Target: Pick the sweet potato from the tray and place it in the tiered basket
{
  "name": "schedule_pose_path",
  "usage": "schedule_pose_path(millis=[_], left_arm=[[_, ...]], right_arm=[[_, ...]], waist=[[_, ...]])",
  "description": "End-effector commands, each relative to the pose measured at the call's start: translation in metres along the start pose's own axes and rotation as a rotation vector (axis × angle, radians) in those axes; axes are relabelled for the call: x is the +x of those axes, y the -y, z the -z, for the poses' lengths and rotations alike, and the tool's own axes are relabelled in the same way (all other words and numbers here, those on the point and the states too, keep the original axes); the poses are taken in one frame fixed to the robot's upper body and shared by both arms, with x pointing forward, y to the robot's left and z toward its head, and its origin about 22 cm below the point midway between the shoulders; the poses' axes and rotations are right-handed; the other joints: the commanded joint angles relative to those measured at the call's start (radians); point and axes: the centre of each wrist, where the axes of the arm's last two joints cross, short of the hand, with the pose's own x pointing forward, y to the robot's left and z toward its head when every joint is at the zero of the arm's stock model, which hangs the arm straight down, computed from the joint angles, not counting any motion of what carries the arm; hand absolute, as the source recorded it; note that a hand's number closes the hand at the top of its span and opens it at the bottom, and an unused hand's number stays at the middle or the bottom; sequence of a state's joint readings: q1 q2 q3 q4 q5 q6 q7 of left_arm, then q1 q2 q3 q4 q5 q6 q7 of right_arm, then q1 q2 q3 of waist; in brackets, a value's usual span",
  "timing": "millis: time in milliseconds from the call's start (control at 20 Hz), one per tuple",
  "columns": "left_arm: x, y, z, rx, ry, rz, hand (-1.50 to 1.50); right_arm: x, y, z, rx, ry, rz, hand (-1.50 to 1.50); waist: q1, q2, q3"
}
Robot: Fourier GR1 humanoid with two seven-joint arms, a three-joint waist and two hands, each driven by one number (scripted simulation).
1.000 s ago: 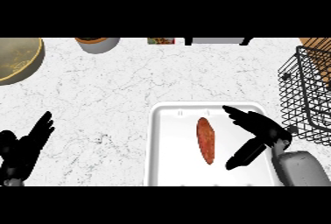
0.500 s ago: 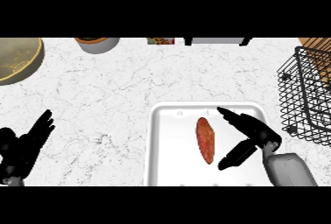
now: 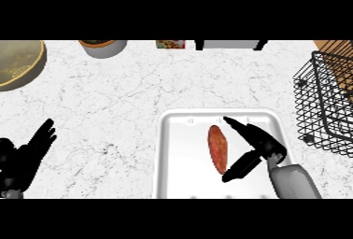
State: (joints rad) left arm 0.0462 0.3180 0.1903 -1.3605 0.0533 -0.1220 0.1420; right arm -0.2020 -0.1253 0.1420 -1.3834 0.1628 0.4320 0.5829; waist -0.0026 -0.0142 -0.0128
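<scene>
An orange-red sweet potato (image 3: 218, 148) lies lengthwise in the middle of a white tray (image 3: 180, 158) at the counter's front. My right hand (image 3: 257, 143) hovers over the tray just right of the potato, open, its fingers and thumb spread toward the potato's two ends. They are close to it but not closed round it. A black wire tiered basket (image 3: 329, 105) stands at the right edge. My left hand (image 3: 24, 156) rests open at the lower left, fingers up.
A tan bowl-like dish (image 3: 17, 63) sits at the far left back. A grey pot (image 3: 103, 46), a small packet (image 3: 170, 44) and a dark object (image 3: 231, 45) line the back edge. White marble counter lies between tray and basket.
My right hand has slid left across the tray, closing in on the sweet potato. The potato and my left hand have stayed put.
</scene>
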Motion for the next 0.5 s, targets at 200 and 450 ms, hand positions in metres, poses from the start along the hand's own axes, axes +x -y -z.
schedule_pose_path(millis=[200, 450], left_arm=[[0.000, 0.002, -0.008, 0.003, 0.015, 0.019, 0.00], [0.003, 0.005, 0.006, 0.001, 0.007, -0.002, 0.00]], right_arm=[[0.004, -0.027, 0.028, 0.067, -0.014, 0.000, -1.50], [0.012, -0.027, 0.022, 0.069, 0.106, -0.052, 1.50]], waist=[[0.013, 0.015, 0.013], [0.007, 0.015, 0.013]])
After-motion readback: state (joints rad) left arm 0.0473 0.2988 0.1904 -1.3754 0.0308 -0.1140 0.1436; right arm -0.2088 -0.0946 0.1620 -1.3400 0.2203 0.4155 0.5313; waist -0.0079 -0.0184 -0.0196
